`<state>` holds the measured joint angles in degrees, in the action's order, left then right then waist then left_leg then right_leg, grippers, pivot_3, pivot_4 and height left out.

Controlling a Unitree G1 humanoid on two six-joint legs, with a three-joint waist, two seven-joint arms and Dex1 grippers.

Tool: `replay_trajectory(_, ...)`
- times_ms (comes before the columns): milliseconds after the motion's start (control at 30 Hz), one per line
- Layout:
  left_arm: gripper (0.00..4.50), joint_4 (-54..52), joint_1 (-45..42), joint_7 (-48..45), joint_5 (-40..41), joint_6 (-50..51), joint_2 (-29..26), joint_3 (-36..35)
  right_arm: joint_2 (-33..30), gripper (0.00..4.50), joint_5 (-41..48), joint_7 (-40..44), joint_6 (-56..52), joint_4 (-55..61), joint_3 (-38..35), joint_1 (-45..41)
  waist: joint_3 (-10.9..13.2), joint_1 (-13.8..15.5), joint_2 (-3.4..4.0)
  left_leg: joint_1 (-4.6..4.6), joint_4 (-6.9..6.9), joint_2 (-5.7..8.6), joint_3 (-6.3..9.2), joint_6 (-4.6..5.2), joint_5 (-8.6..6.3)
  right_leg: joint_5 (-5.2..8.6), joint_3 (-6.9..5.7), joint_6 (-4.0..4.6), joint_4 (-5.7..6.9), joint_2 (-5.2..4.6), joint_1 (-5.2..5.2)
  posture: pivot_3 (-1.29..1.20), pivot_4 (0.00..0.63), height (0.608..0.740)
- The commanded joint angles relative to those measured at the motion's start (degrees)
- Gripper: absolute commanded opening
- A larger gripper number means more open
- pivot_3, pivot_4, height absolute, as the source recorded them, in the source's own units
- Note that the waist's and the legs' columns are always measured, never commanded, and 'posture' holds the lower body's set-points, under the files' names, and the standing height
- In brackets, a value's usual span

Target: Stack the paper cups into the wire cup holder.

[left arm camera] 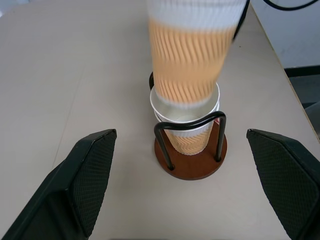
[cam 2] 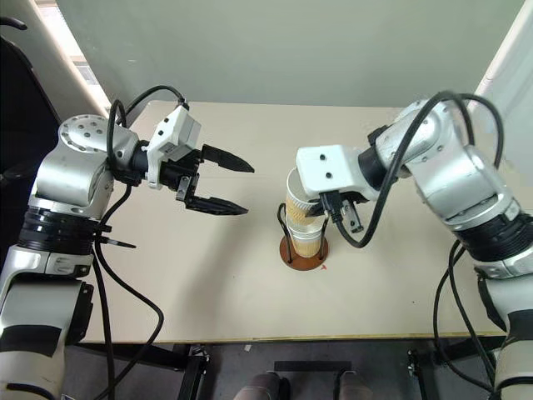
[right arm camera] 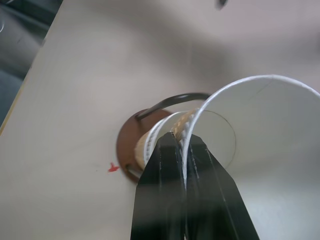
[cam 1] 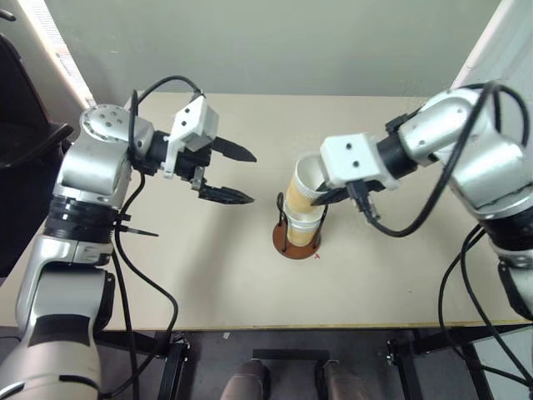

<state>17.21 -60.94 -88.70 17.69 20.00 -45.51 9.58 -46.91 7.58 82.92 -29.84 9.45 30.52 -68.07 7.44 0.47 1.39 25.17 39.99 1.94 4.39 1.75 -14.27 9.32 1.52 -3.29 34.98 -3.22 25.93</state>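
Note:
On the tan table stands the wire cup holder (cam 1: 297, 243), its black wire loops rising from a reddish-brown disc base (left arm camera: 192, 164). Two paper cups (left arm camera: 185, 107) sit nested inside it. A third paper cup (cam 1: 301, 179) hangs tilted right above them, its bottom at the mouth of the upper nested cup. My right gripper (right arm camera: 183, 142) is shut on this cup's white rim, one finger inside and one outside. Left of the holder, my left gripper (cam 1: 252, 177) hovers above the table, open and empty, pointing toward the holder.
A small red mark (cam 1: 317, 256) lies on the table beside the base. The table's front edge (cam 1: 250, 327) runs near me. A dark chair (cam 1: 17, 108) stands off the table's left side, and a wall lies behind.

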Motion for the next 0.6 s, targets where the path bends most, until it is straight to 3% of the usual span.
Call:
replay_trajectory(33, 4.5, -2.1, -1.7, -0.1, 0.1, -0.5, -0.3, -1.5, 0.2, 0.04, -3.2, 1.6, 3.4, -0.7, 0.3, -0.4, 0.0, 0.0, 0.0, 0.0, 0.0, 0.0, 0.0, 0.0, 0.0, 0.0, 0.01, 0.0, 0.0, 0.0, 0.0, 0.0, 0.15, 0.74)
replay_trajectory(167, 4.5, -2.2, -1.6, 0.0, 0.0, -0.6, -0.2, -1.4, 1.3, 0.04, -6.5, 2.4, 5.9, -3.1, 1.1, -0.4, 0.0, 0.0, 0.0, 0.0, -0.01, 0.0, 0.0, -0.01, -0.01, 0.0, 0.01, 0.01, -0.01, 0.0, 0.0, 0.0, 0.15, 0.74)
replay_trajectory(400, 4.5, -2.2, -1.6, 0.0, -0.3, -1.0, 0.0, -1.3, 5.9, 2.31, -2.9, 2.7, -0.4, -5.4, -3.8, -4.8, 0.0, -0.1, 0.0, 0.0, -0.04, -0.01, 0.0, -0.05, 0.01, -0.01, 0.01, 0.05, 0.02, 0.01, 0.04, 0.0, 0.15, 0.74)
replay_trajectory(500, 4.5, -1.8, -1.4, 0.0, -0.8, -2.0, 0.2, -1.1, 6.5, 3.29, 1.4, 1.6, -7.9, -7.1, -9.3, -8.8, 0.0, -0.1, 0.01, 0.02, -0.05, 0.0, 0.01, -0.06, 0.01, 0.12, 0.0, 0.26, -0.02, 0.01, 0.03, 0.0, 0.15, 0.74)
replay_trajectory(600, 4.5, -1.4, -1.1, 0.7, -0.9, -1.9, 0.3, -1.5, 6.7, 3.29, 5.2, -1.6, -15.4, -8.2, -15.1, -10.1, 0.0, -0.1, 0.0, 0.05, -0.06, 0.02, 0.01, -0.09, -0.01, 0.2, 0.0, 0.39, -0.05, 0.01, 0.04, 0.0, 0.15, 0.74)
